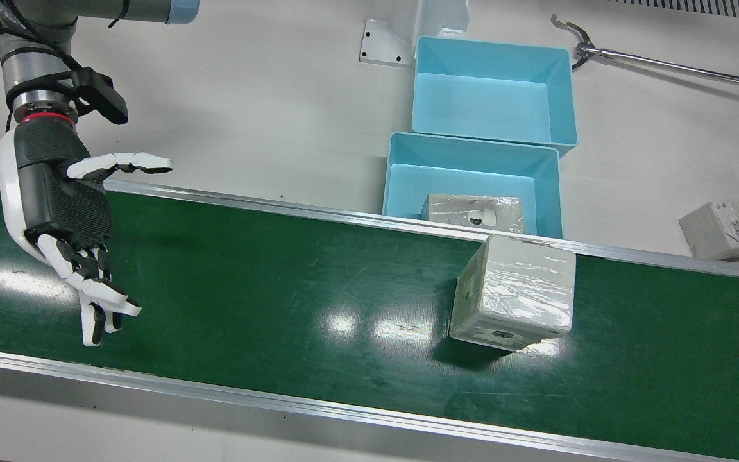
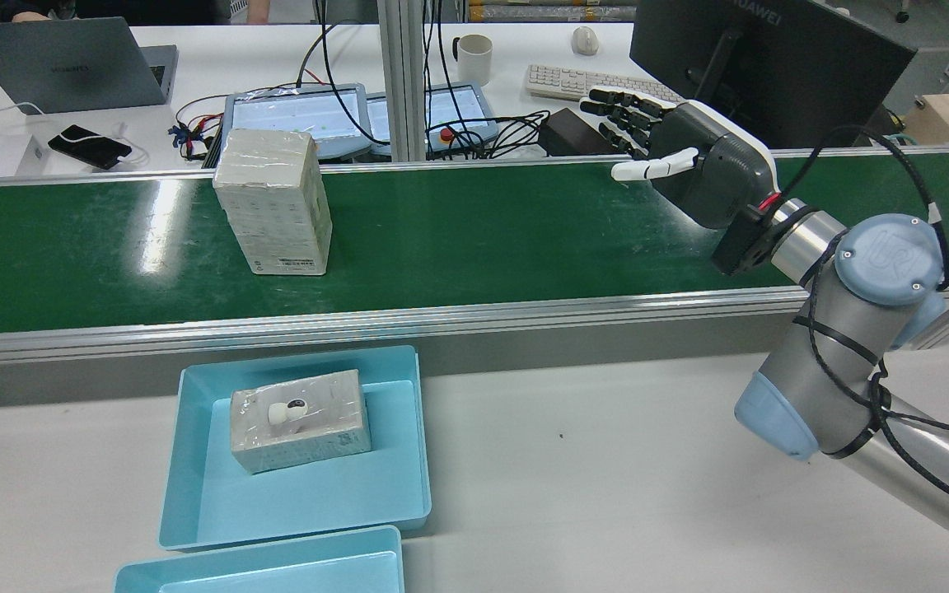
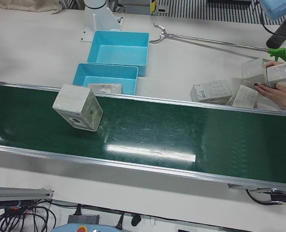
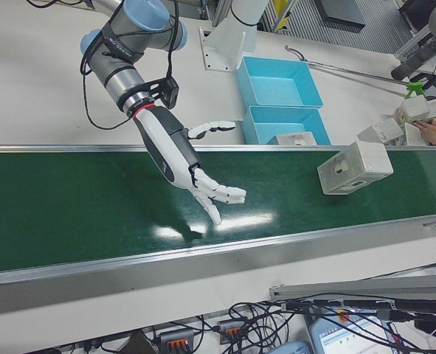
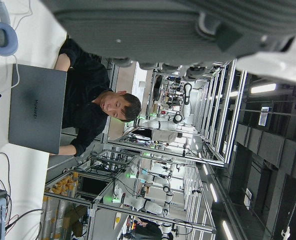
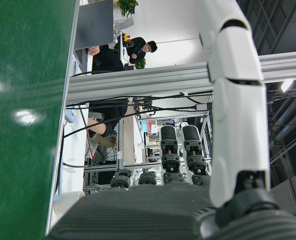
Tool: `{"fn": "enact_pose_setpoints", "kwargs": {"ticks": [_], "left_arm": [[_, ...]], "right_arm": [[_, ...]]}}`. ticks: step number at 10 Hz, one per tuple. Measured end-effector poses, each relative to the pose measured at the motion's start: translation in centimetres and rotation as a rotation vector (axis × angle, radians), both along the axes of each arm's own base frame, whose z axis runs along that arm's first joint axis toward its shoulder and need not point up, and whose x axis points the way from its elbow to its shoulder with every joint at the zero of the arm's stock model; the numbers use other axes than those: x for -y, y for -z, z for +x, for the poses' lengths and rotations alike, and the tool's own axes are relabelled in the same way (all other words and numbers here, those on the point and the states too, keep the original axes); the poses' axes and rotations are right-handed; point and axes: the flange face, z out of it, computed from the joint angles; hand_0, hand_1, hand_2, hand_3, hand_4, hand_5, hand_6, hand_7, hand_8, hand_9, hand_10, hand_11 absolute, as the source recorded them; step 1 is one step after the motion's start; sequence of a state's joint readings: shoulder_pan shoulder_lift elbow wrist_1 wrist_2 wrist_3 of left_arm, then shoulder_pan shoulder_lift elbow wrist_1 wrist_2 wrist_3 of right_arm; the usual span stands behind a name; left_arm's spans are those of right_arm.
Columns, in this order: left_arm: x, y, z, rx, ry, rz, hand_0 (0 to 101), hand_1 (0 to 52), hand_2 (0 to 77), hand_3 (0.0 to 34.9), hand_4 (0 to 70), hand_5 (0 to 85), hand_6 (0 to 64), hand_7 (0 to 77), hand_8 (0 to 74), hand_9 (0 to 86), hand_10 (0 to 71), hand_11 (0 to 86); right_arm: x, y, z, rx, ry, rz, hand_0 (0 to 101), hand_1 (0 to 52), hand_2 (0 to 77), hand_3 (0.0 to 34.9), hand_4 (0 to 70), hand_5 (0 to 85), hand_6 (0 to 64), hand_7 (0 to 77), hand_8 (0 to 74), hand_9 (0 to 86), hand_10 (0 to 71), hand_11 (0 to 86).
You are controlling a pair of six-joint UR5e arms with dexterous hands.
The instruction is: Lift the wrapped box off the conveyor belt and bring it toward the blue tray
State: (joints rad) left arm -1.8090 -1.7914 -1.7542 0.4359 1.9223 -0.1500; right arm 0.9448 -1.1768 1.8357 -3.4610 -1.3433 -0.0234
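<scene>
The wrapped box (image 1: 514,292) stands on the green conveyor belt (image 1: 280,282), a whitish carton in clear film; it also shows in the rear view (image 2: 273,202), the left-front view (image 3: 78,108) and the right-front view (image 4: 354,168). My right hand (image 1: 65,212) hovers over the belt far from the box, open and empty, fingers spread (image 2: 689,161) (image 4: 181,158). The blue tray (image 1: 472,151) sits beside the belt just behind the box and holds another wrapped box (image 1: 475,212) (image 2: 300,418). My left hand shows only as a grey palm edge (image 5: 163,30) in its own view.
A second blue tray (image 1: 491,90) stands behind the first. A long metal grabber tool (image 1: 664,63) lies on the table. Loose boxes (image 3: 210,91) lie by the belt's far end, where a person's hand (image 3: 278,92) holds one. Laptops and cables (image 2: 63,62) sit beyond the belt.
</scene>
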Motion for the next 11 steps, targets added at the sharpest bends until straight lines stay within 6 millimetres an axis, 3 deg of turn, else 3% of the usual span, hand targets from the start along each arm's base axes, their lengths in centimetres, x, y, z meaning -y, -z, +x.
{"fn": "enact_pose_setpoints", "kwargs": {"ticks": [4, 8, 11], "left_arm": [[0.0, 0.0, 0.0, 0.0, 0.0, 0.0, 0, 0.0, 1.1, 0.0, 0.0, 1.1, 0.0, 0.5, 0.5, 0.5, 0.5, 0.5], [0.0, 0.0, 0.0, 0.0, 0.0, 0.0, 0, 0.0, 0.5, 0.0, 0.0, 0.5, 0.0, 0.5, 0.5, 0.0, 0.0, 0.5], [0.0, 0.0, 0.0, 0.0, 0.0, 0.0, 0, 0.0, 1.1, 0.0, 0.0, 1.1, 0.0, 0.5, 0.5, 0.0, 0.0, 0.5]], "right_arm": [[0.8, 1.6, -1.3, 0.016, 0.009, 0.016, 49, 16.4, 15.3, 0.5, 15.3, 17.5, 7.1, 17.5, 0.0, 1.6, 3.3, 6.0], [0.5, 1.6, -2.2, 0.007, 0.021, 0.018, 49, 16.4, 14.2, 0.5, 15.3, 17.5, 6.5, 18.0, 0.0, 1.6, 3.3, 6.0], [-0.1, 1.4, -4.0, -0.01, 0.042, 0.02, 49, 16.4, 14.2, 0.4, 14.2, 16.4, 6.5, 16.4, 0.0, 1.6, 3.3, 6.0]]}}
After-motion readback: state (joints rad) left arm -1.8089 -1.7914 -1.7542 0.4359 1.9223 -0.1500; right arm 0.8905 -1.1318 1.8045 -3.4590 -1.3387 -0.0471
